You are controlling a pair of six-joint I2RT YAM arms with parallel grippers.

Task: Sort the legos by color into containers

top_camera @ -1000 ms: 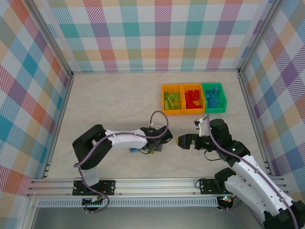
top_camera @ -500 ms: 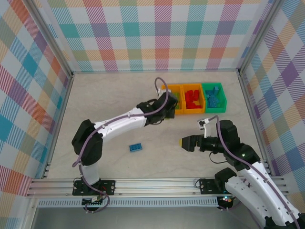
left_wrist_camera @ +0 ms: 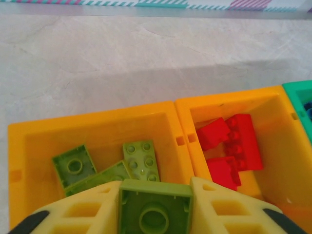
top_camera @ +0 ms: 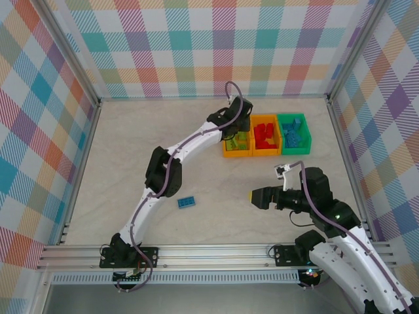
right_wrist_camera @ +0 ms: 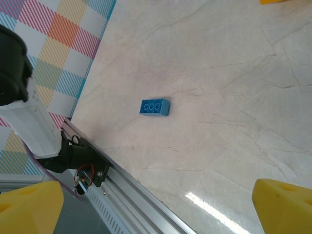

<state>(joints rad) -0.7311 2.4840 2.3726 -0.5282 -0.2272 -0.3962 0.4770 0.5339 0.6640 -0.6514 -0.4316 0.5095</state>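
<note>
Pale marbled tabletop (top_camera: 131,131) lies below the right gripper (top_camera: 252,195); a plaid wall (top_camera: 39,131) stands ahead of it, an aluminium rail (top_camera: 216,252) alongside.

The table top (top_camera: 150,144) is a pale beige surface with thin veins, like marble. Three walls stand around it, all covered with a checked pattern in pastel colours: the back wall (top_camera: 216,46) at 12 o'clock, the left wall (top_camera: 39,131) at 9 o'clock and the right wall (top_camera: 386,118) at 3 o'clock. Aluminium posts (top_camera: 73,55) run along the corners where the walls meet. At 6 o'clock an aluminium rail (top_camera: 209,252) closes the near edge. In the right wrist view a short bright reflection (right_wrist_camera: 207,207) of light lies on the table top.
</note>
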